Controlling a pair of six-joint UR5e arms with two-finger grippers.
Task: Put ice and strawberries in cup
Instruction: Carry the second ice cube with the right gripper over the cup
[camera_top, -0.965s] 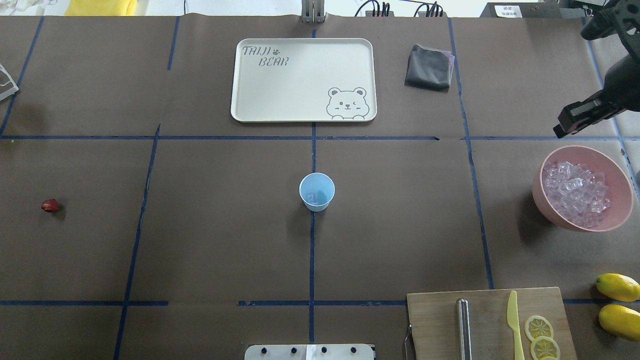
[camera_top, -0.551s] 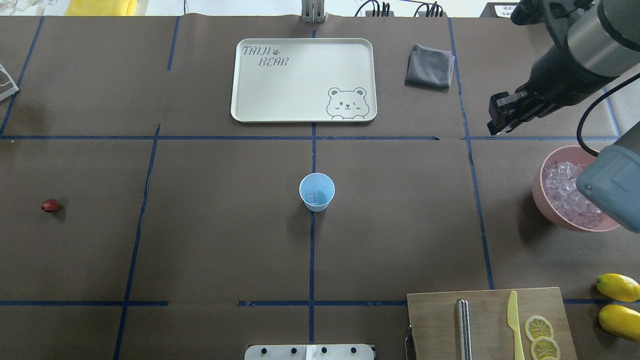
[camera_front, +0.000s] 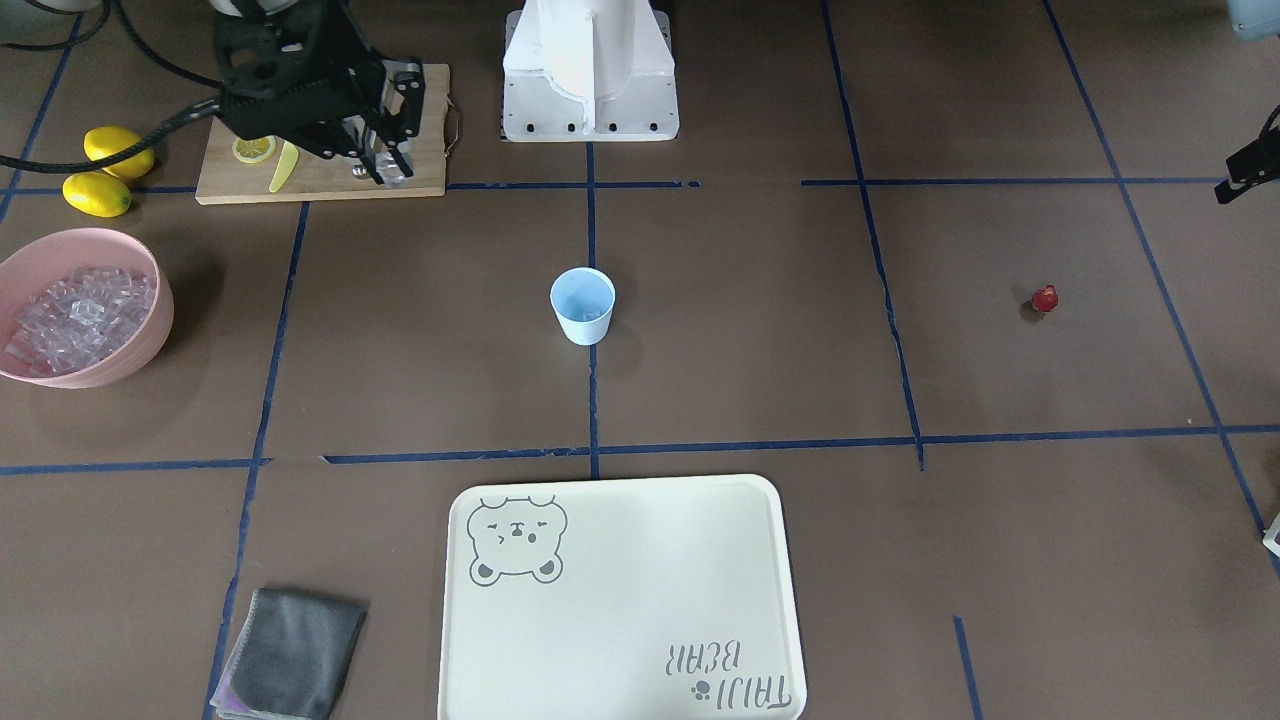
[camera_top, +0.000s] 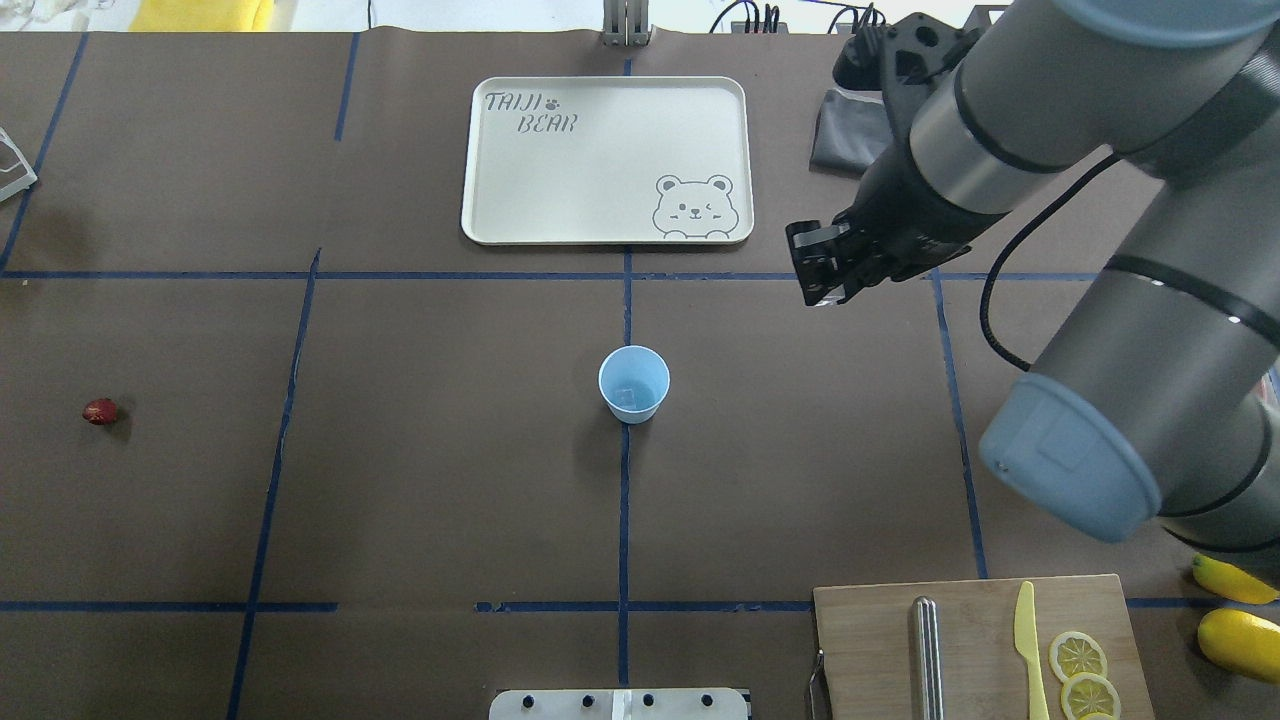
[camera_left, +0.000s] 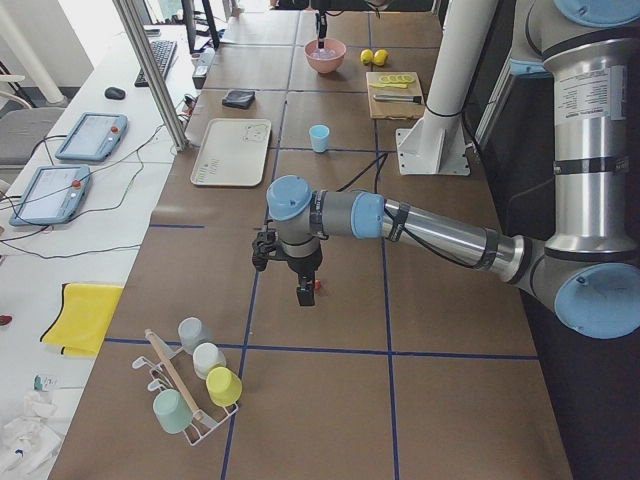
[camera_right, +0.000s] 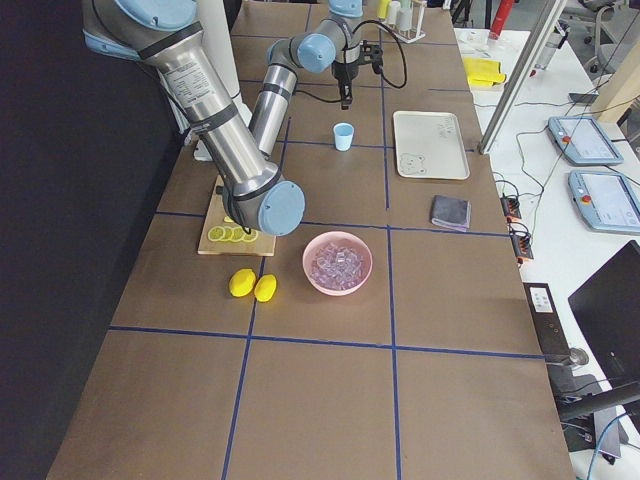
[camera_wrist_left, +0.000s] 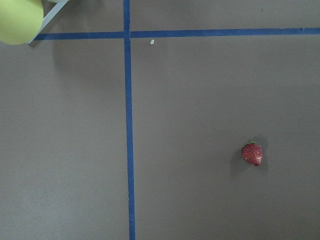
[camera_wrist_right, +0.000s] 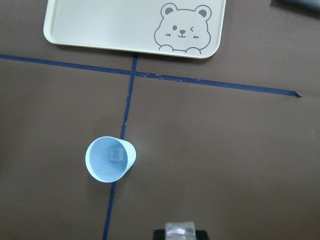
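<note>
The light-blue cup (camera_top: 634, 383) stands upright at the table's middle with one ice cube (camera_wrist_right: 116, 155) inside. My right gripper (camera_top: 818, 288) hangs up and to the right of the cup, apart from it, shut on a clear ice cube (camera_wrist_right: 180, 229). More ice (camera_front: 78, 308) fills the pink bowl (camera_front: 150, 335). The strawberry (camera_top: 99, 411) lies alone on the table far to the left and shows in the left wrist view (camera_wrist_left: 252, 154). My left gripper (camera_left: 303, 292) hovers high above the table near it, wide open.
A cream bear tray (camera_top: 610, 160) lies behind the cup, with a grey cloth (camera_front: 290, 655) beside it. A cutting board (camera_top: 980, 640) holds a knife, a metal rod and lemon slices; two lemons (camera_front: 100, 170) lie next to it. A rack of cups (camera_left: 190, 390) stands at the left end.
My right arm has swung left from beside the pink bowl to a spot near the cup, and now covers the bowl in the overhead view. Cup and strawberry have not moved.
</note>
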